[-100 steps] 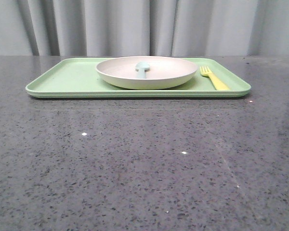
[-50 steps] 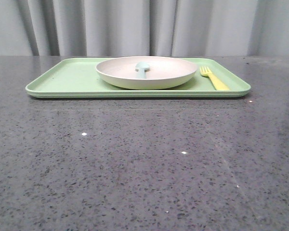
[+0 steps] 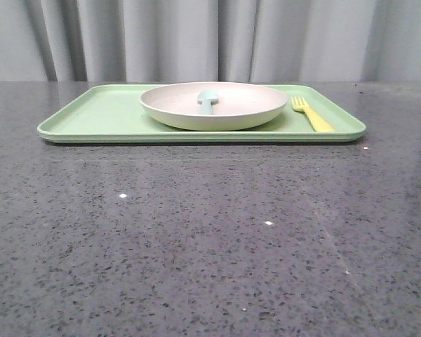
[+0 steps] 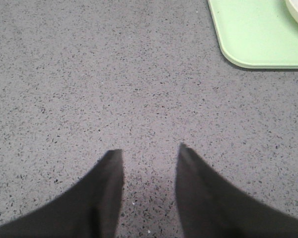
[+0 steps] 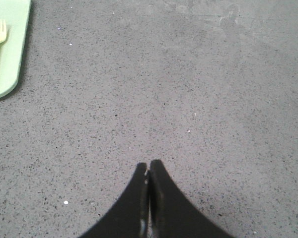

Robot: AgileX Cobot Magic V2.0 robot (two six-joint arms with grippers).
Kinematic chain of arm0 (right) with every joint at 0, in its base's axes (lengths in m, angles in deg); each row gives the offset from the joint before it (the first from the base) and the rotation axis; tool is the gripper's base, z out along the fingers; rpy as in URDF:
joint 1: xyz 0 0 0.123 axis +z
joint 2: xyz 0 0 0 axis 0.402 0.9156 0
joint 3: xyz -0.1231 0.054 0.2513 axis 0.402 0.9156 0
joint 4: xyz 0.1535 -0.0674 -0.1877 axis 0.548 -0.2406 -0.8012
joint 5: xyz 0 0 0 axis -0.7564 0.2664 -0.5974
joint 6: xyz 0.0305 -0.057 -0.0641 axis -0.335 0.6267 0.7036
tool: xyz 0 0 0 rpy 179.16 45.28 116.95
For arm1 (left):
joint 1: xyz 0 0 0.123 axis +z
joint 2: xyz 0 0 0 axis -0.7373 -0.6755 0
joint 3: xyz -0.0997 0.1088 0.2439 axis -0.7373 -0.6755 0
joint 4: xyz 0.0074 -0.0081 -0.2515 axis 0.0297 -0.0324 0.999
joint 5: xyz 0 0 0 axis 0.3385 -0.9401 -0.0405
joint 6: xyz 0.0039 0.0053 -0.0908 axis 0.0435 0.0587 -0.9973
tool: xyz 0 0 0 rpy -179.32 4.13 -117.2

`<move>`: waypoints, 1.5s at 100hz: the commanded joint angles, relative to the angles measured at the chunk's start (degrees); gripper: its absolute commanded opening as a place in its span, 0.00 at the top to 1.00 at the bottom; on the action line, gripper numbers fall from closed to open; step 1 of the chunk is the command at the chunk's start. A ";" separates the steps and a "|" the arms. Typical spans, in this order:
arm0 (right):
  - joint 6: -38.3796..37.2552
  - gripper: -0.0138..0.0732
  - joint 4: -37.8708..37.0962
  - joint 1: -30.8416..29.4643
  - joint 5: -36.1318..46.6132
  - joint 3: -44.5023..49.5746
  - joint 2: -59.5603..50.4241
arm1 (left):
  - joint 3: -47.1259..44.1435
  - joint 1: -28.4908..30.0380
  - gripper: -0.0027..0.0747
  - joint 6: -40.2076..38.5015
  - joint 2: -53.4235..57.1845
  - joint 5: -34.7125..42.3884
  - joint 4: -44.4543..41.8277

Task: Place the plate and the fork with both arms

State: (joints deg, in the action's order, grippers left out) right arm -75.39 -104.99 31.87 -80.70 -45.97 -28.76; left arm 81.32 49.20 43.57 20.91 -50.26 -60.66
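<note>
Sitting on the green tray, the plate is near the middle, and the fork lies flat just beside it, on the robot's right side. A pale blue-green spoon rests inside the plate. All of this is at the far end of the dark speckled table.

The 2 arms are not near these things. The left gripper hangs over bare table with its 2 fingers spread apart and nothing between them. A corner of the tray and a sliver of the plate show at the edge of its view. The right gripper also hangs over bare table, its 2 fingers pressed together with nothing in them. The fork shows far off in its view.

The plate sits toward the left arm and the fork toward the right arm, so each arm likely has its own thing to fetch. It looks like no pick has begun.
</note>
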 commanded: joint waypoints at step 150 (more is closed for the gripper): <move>0.37 0.98 -1.26 -0.47 3.81 -1.42 0.43 | -6.43 -0.56 0.99 -0.53 5.57 28.17 -1.35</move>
State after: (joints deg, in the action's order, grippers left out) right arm -75.35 -104.86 31.87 -80.70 -45.97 -28.76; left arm 76.36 49.08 43.57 24.82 -32.31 -62.14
